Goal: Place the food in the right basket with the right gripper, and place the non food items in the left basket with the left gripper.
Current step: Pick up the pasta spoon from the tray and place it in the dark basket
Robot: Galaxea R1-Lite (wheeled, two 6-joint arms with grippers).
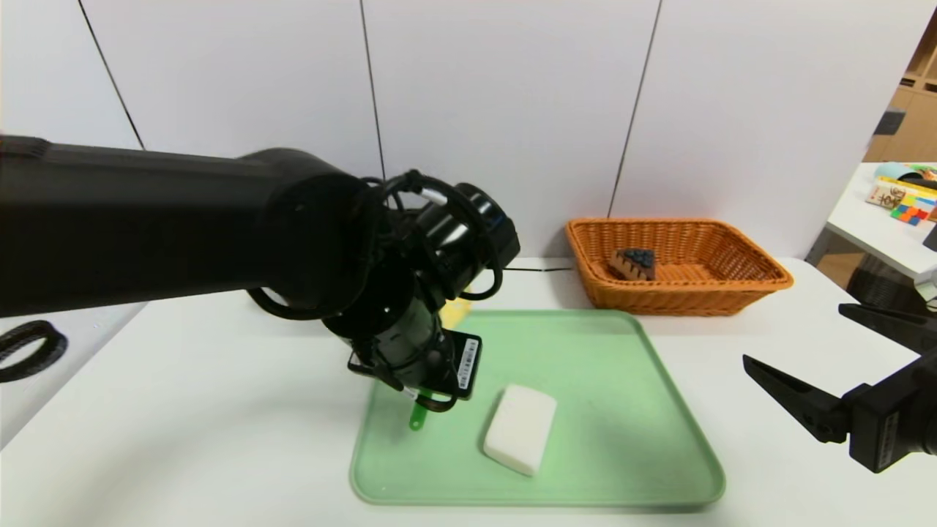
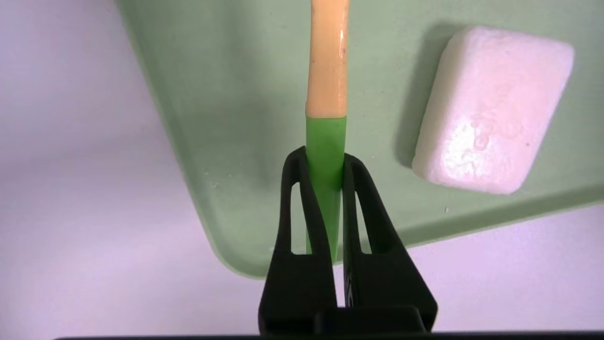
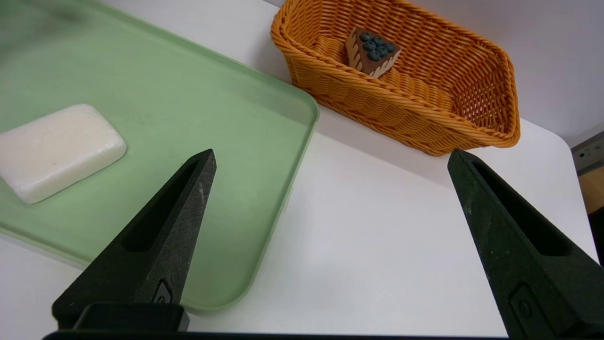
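My left gripper point(image 2: 323, 158) is shut on the green end of a slim green-and-tan stick-shaped item point(image 2: 326, 71) above the near left corner of the green tray point(image 2: 212, 94). In the head view the left gripper point(image 1: 421, 399) points down, and the item's green tip point(image 1: 417, 419) pokes out below it. A white soap bar point(image 1: 520, 428) lies on the tray point(image 1: 622, 439). The right basket point(image 1: 732, 293), orange wicker, holds a cake slice point(image 1: 634, 263). My right gripper point(image 1: 794, 333) hovers open and empty over the table right of the tray. The left basket is hidden.
A black cable loop point(image 1: 29, 348) lies at the far left. A side table point(image 1: 878, 227) with colourful items stands at the far right. The right wrist view shows the soap bar point(image 3: 56, 148), the tray point(image 3: 188, 94) and the basket point(image 3: 401, 123).
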